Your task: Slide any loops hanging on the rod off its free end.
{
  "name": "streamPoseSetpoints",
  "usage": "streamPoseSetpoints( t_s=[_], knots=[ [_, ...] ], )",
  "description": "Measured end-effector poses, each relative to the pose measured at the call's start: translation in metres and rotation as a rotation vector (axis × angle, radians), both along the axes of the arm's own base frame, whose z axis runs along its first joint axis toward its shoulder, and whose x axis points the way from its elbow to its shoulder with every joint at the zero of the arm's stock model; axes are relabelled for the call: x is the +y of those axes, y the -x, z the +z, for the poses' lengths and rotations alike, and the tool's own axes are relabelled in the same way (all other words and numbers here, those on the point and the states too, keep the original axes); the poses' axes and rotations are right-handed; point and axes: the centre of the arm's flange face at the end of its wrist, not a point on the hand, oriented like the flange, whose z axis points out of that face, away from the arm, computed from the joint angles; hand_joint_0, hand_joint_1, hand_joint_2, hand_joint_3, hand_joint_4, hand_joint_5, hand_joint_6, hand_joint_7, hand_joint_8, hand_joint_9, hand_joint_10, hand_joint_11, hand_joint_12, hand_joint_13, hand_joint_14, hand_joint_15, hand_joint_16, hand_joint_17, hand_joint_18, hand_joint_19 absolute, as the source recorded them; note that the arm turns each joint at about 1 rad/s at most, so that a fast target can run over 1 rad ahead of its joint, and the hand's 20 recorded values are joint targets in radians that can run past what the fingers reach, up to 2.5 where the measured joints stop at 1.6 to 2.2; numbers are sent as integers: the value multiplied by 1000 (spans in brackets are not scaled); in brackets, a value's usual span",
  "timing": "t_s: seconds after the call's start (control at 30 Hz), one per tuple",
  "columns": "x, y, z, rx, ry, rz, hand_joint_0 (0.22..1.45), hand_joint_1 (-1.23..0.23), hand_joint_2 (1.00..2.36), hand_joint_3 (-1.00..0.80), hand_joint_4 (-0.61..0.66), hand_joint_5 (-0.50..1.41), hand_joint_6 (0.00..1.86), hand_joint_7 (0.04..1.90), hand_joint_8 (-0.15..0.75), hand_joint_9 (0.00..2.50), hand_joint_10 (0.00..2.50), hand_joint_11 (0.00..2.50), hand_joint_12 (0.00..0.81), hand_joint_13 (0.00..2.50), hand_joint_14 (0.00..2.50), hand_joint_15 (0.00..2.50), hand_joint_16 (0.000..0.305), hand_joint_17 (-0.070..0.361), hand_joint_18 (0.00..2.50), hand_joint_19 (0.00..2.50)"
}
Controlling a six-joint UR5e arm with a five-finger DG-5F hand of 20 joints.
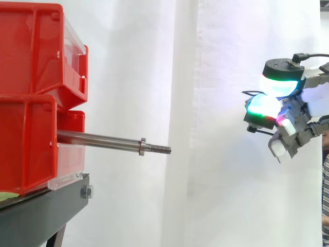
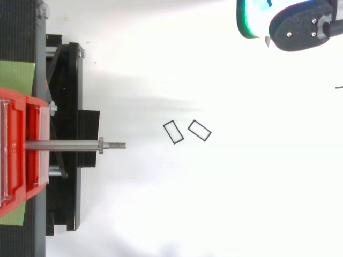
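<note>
Against the white curtain (image 1: pixel 205 51), the rod (image 1: pixel 103 139) juts from the red bins (image 1: pixel 31 103) on the black stand (image 1: pixel 41 211), its long axis level and its threaded free end pointing right. You'll find it bare: 2 black loops (image 2: pixel 173 132) lie on the white surface just right of its tip. Your hand (image 1: pixel 280 110) hangs far right and higher, fingers curled, apparently holding a thin black loop. Nothing stands between.

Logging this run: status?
Hand well off the rod's free end. Rod bare. Two loops lying on the ground past its tip. Nothing in the way.
</note>
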Motion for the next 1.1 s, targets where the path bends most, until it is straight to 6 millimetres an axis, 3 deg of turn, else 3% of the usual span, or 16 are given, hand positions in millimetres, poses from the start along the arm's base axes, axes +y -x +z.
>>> streamPoseSetpoints(
  t_s=[1.1],
  knots=[
    [0,0,0,0,0,0,631,-774,1015,-167,82,-102,891,1130,352,1211,17,513,352,950,13,340,42,94,802,357]
  ],
)
